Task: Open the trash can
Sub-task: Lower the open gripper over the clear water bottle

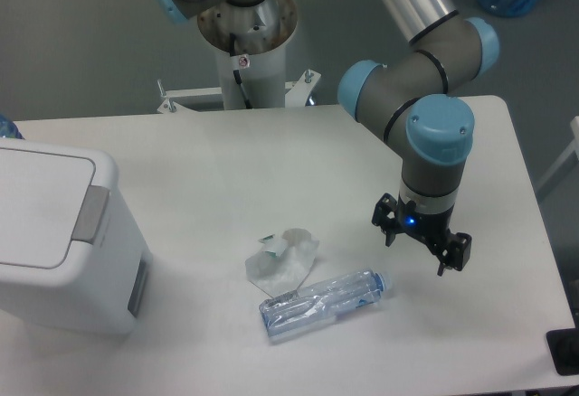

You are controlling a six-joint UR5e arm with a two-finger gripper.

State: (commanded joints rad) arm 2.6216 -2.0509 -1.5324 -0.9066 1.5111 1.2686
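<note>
Large boxy white plastic trash can [63,242] with flat lid sits at the table's 9 o'clock edge, lid shut; grey rectangular push tab [90,213] on its right rim. Two-finger gripper [422,248] hangs over the table's right half, fingers spread, holding nothing. Bin lies at roughly 9 o'clock from the gripper, well apart. Between them, nearer 8 o'clock: clear crushed plastic bottle [321,302] and crumpled translucent wrapper [282,259]. Judgement: a raised traverse clears both.

Table [271,156]: white, rounded corners.
Left edge: white trash can [63,238], lid closed.
Front middle: crumpled wrapper [282,260] touching a clear bottle [321,303].
</note>
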